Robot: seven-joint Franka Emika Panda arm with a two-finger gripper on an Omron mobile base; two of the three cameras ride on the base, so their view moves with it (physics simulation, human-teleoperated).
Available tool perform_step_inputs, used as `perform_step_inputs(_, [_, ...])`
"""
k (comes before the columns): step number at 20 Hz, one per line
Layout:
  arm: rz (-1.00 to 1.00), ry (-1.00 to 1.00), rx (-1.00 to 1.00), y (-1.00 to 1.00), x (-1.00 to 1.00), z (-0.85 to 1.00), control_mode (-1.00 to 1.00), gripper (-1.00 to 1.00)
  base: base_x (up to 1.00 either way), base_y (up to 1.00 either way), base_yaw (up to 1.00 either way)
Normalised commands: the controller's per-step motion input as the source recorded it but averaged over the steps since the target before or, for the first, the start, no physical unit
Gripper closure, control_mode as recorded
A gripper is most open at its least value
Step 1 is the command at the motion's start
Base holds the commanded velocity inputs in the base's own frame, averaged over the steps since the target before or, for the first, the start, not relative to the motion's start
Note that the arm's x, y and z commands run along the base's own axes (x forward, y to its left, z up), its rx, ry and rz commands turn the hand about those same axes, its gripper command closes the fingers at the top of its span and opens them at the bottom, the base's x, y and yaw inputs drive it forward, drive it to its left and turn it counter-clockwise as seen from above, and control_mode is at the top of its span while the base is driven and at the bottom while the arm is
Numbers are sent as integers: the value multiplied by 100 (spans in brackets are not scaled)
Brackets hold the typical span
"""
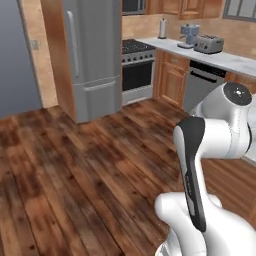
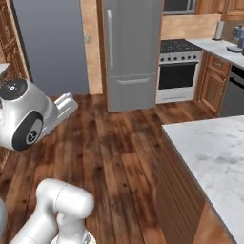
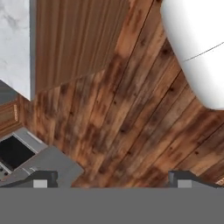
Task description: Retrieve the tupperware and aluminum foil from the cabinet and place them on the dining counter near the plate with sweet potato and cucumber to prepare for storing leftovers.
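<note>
The gripper [image 3: 111,179] is seen in the hand view with its two dark fingertips [image 3: 41,179] spread wide apart at the bottom of the frame, and nothing is held between them; only bare wooden floor [image 3: 131,122] lies beneath. The hand is pointed downward at the planks, not toward any shelf.

Neither the tupperware nor the aluminum foil can be located, and no open wall cabinet with a shelf board is made out, so the direction from the gripper to either item cannot be given. Upper wooden cabinets [image 1: 187,7] are glimpsed above the far worktop [image 1: 220,57] in the left base view, beyond the stove [image 1: 136,65] and beside the steel refrigerator [image 1: 95,55], well apart from the arm.

What is close is the dining counter [image 2: 214,152]: its marble slab is seen to the robot's right in the right base view, and in the hand view a marble corner [image 3: 15,43] with its brown wooden side [image 3: 74,39] is just beside the gripper's line of sight.

It is judged that the task is at its start, and that the base must first be driven toward the cabinet before any reach is possible.
</note>
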Motion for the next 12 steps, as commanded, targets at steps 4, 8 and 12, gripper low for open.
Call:
perform_step_inputs(4, [0, 0, 0, 0, 0, 0, 100, -100, 100, 56, -44])
perform_step_inputs(8, [0, 0, 0, 0, 0, 0, 100, -100, 100, 56, -41])
perform_step_inputs(12, [0, 0, 0, 0, 0, 0, 100, -100, 100, 56, -40])
